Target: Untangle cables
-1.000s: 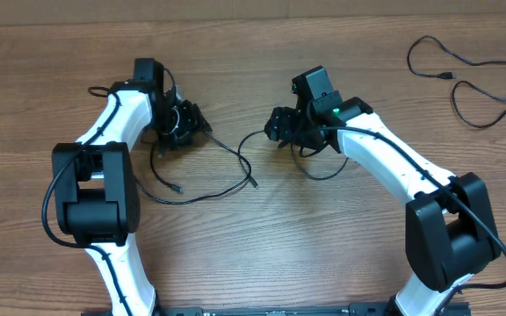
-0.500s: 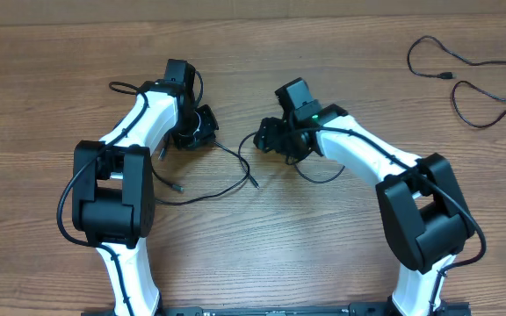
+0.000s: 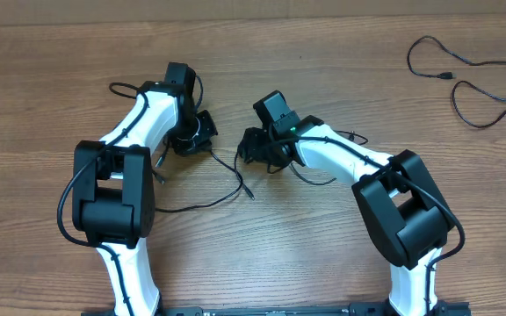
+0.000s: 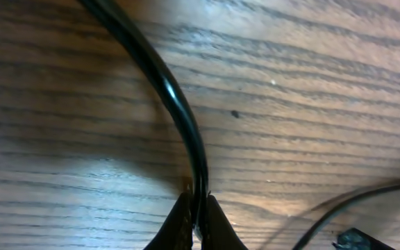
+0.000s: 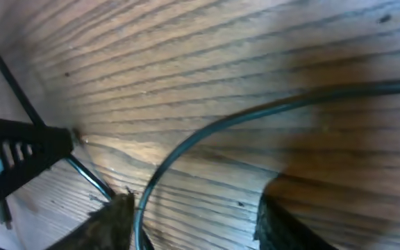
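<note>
A tangle of thin black cables (image 3: 229, 168) lies on the wooden table between the two arms, with one plug end (image 3: 249, 191) loose toward the front. My left gripper (image 3: 198, 132) is down at the tangle's left side. In the left wrist view it (image 4: 198, 212) is shut on one cable (image 4: 179, 104) that curves away across the wood. My right gripper (image 3: 257, 149) sits low at the tangle's right side. Its jaws (image 5: 193, 219) stand apart, and a cable (image 5: 255, 111) runs in an arc between them, close to the left finger (image 5: 110, 222).
A separate black cable (image 3: 468, 75) lies in loose loops at the far right corner of the table. Thicker black wires run along both white arms. A black slotted part (image 5: 19, 149) shows at the left edge of the right wrist view.
The left gripper has closed onto a cable. The right arm has swung left toward the left gripper.
</note>
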{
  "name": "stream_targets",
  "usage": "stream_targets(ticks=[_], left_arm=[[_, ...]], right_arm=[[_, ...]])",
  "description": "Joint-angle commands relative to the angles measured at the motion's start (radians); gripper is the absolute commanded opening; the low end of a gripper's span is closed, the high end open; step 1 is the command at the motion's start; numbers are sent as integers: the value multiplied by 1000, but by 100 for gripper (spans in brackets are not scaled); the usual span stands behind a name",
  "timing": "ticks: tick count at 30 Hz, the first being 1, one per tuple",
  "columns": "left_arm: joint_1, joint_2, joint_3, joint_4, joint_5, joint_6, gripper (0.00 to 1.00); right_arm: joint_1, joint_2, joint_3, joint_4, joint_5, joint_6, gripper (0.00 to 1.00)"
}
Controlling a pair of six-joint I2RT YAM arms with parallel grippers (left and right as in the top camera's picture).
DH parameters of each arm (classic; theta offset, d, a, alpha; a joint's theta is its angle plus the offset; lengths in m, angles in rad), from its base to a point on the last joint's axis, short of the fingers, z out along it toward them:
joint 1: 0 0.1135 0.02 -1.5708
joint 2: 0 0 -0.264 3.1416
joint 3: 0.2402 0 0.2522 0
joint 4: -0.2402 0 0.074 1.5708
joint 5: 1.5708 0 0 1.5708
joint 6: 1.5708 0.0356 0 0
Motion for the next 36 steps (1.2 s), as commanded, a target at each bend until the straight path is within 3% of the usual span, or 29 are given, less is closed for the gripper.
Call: stream_targets(ticks=[1, 15, 23, 28, 36], left_arm=[[-24, 10, 14, 1, 26, 27, 4], [-44, 10, 14, 17, 27, 4, 5], [-44, 10, 14, 34, 29, 13, 4], [-52, 10, 13, 35, -83, 24, 4], [-55, 10, 13, 32, 5, 24, 4]], right_arm=[[33, 24, -5, -16, 60, 8, 51], [116, 24, 33, -153, 278, -23, 48], [135, 24, 35, -106, 280, -22, 49], [132, 23, 39, -99, 326, -23, 46], [132, 23, 116, -122, 288, -22, 46]])
